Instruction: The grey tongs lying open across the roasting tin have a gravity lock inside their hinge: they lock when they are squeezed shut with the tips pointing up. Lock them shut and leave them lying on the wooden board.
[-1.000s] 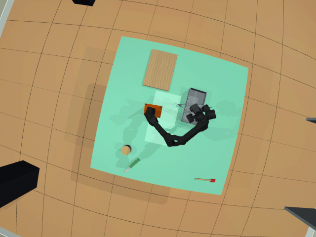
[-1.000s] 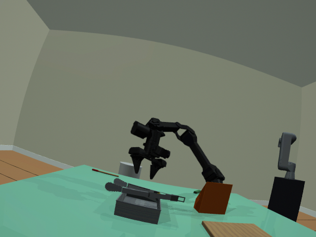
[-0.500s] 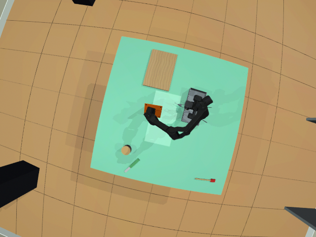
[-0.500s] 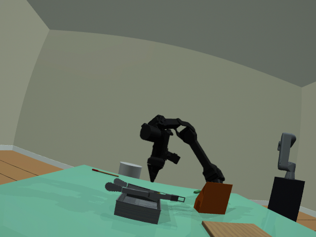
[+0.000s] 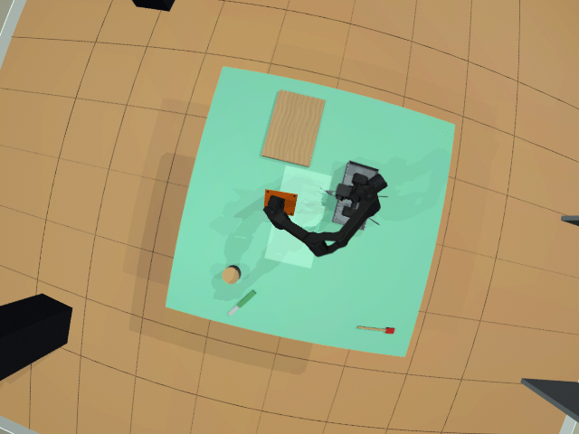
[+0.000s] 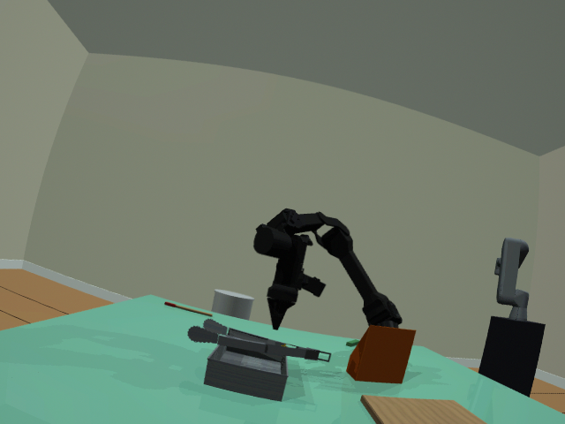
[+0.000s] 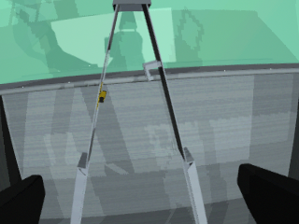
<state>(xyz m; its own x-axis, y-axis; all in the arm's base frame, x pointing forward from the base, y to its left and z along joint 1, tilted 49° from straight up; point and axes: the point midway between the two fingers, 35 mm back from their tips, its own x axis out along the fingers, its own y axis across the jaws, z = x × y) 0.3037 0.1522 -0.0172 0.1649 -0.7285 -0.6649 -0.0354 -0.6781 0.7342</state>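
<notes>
A pale brown, rectangular wooden board (image 5: 293,128) (image 6: 419,409) is lying nearest the exterior view. Beyond it, a grey, ribbed roasting tin (image 5: 369,169) (image 6: 244,381) (image 7: 220,117) is supporting the splayed grey metal tongs (image 5: 328,192) (image 6: 246,345) (image 7: 132,6). Above them, the black gripper (image 5: 355,198) (image 6: 275,327) (image 7: 144,181) is pointing down, spread wide and grasping nothing. Farther back, a red-tipped thin wooden stick (image 5: 375,329) (image 6: 187,308) is lying flat.

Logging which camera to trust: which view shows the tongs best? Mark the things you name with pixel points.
Exterior: it shows the tongs (image 5: 328,192) (image 6: 274,349) (image 7: 173,117) from hinge end to scalloped tips. Wrist shows the hinge end and arms, tips out of frame; top has the robot covering their middle.
</notes>
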